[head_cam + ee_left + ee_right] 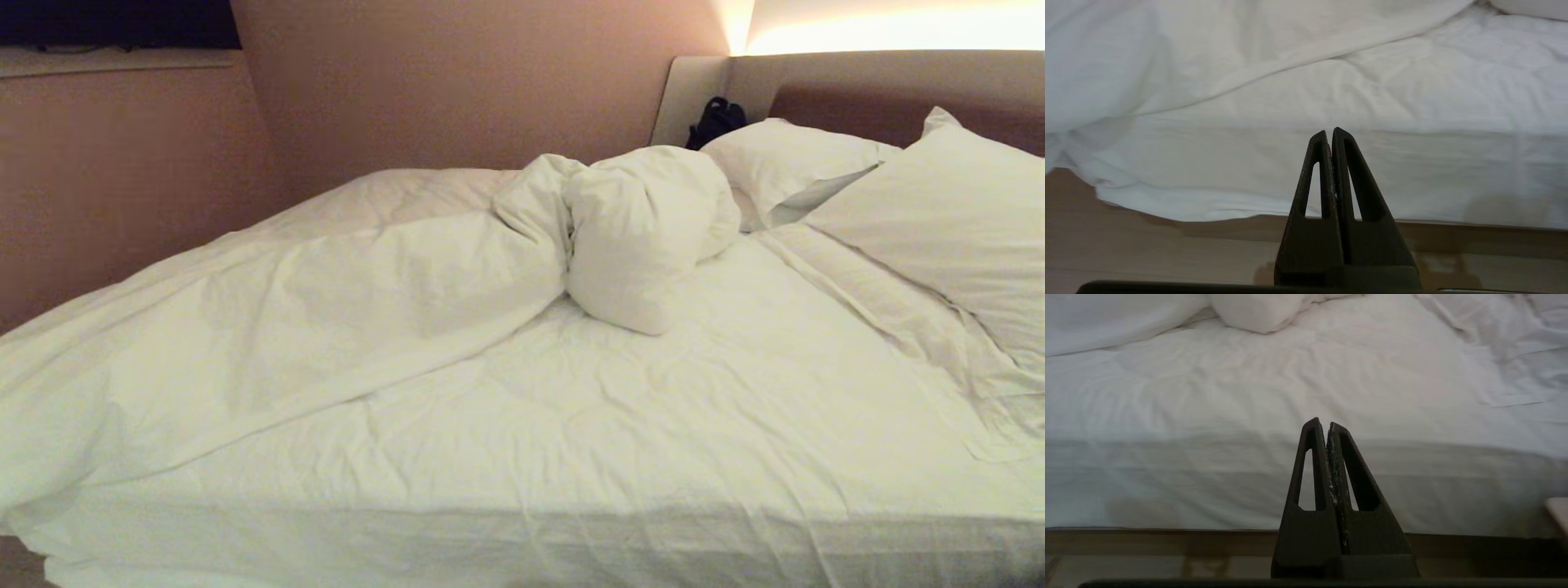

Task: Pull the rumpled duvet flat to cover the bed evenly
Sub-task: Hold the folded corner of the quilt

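Duvet (pixel 343 286) bunched; wrist-only: left gripper (pixel 1329 132) closed.

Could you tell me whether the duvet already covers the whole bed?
No, the duvet is bunched toward the left, leaving the bed bare on the right.

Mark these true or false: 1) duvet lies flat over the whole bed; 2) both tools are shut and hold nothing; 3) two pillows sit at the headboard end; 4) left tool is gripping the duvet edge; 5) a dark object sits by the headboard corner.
1) False. The duvet is bunched into a lump and lies toward the far side, leaving the sheet of the bed bare on the near side.
2) True. The left tool and right tool are shut, holding nothing.
3) True. Two pillows lie at the headboard.
4) False. It hangs short of the bed's side, touching nothing.
5) True. A dark object, too small to identify, sits there.
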Motion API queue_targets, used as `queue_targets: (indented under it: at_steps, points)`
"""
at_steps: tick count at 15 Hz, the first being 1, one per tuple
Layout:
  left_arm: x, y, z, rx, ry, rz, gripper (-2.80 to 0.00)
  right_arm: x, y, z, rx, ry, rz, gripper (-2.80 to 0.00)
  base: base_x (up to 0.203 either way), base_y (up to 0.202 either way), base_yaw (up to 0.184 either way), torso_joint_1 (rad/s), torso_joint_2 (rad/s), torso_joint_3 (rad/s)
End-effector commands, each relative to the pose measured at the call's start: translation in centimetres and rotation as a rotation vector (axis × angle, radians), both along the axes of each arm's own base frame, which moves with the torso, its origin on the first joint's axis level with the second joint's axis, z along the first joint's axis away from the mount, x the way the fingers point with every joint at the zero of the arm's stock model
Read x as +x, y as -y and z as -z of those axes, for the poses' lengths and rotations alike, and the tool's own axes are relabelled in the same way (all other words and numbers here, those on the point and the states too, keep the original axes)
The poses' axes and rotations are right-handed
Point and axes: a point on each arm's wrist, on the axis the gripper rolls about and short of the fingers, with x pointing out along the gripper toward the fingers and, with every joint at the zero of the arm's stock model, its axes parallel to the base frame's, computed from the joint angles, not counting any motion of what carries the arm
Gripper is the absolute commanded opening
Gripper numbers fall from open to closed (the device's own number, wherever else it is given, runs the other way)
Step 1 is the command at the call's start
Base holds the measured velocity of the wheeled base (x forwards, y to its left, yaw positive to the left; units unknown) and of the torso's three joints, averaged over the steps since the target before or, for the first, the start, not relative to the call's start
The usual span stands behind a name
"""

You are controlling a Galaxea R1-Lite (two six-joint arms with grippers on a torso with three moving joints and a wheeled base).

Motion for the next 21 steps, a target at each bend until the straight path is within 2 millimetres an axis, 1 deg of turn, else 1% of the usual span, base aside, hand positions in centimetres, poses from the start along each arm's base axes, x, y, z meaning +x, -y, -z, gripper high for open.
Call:
queue_targets:
  at_steps: [1,14,16,21]
  points:
    - [0.0,0.0,0.0,0.0,0.0,-0.001,-2.8,0.01,0.0,0.0,0.0,-0.001,0.0,-2.8,0.0,-0.193,0.003,0.001,0.0,0.004]
    - [0.0,0.0,0.0,-0.008,0.0,-0.001,-2.8,0.01,0.0,0.0,-0.001,-0.001,0.0,-2.8,0.0,-0.191,0.0,0.003,0.0,0.001]
    - [0.0,0.0,0.0,-0.006,0.0,0.001,-2.8,0.01,0.0,0.0,0.0,-0.001,0.002,-2.8,0.0,-0.087,-0.001,0.004,0.0,0.0]
    - [0.0,0.01,0.0,-0.002,0.0,0.002,-2.8,0.01,0.0,0.0,0.0,-0.001,0.001,-2.8,0.0,0.0,0.0,0.0,0.0,0.0]
